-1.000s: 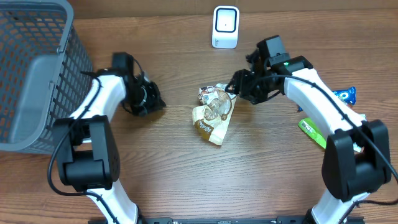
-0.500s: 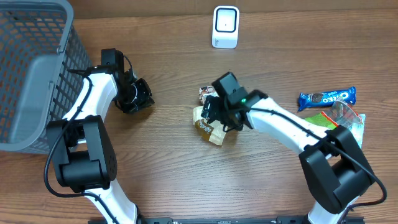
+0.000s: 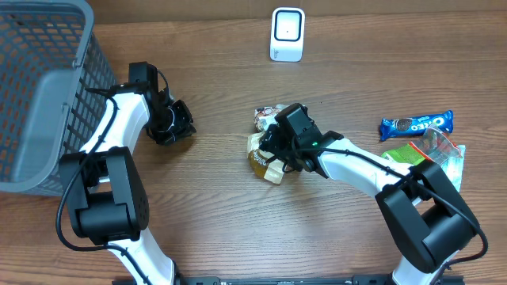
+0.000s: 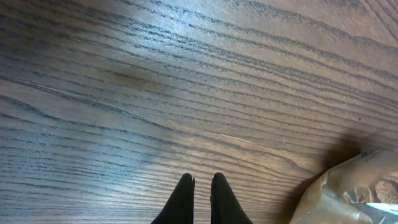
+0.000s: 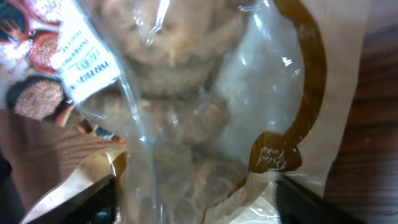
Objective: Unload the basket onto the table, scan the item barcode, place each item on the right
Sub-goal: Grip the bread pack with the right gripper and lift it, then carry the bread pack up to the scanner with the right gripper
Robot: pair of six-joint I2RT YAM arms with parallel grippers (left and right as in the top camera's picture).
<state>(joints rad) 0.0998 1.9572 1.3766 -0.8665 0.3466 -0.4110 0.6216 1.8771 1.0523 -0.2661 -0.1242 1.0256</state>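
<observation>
Surface: you have a brown wood-grain table (image 3: 238,229), grain running across the frame; nothing of the room beyond it shows. The grey mesh basket (image 3: 99,71) fills the upper left of the overhead view. The white scanner (image 3: 287,34) stands at top centre. At the right edge lie a blue Oreo pack (image 3: 416,124) and, just below it, a green packet (image 3: 400,154). The item, a clear-windowed snack bag (image 3: 261,158), lies at frame centre, below the scanner and well apart from it. The right gripper (image 5: 196,199) sits directly over the bag, hiding part of it from overhead; its fingers (image 5: 74,208) are spread wide at either side of the bag. The left gripper (image 4: 202,186) hangs near the basket, fingertips pressed together, holding nothing.
</observation>
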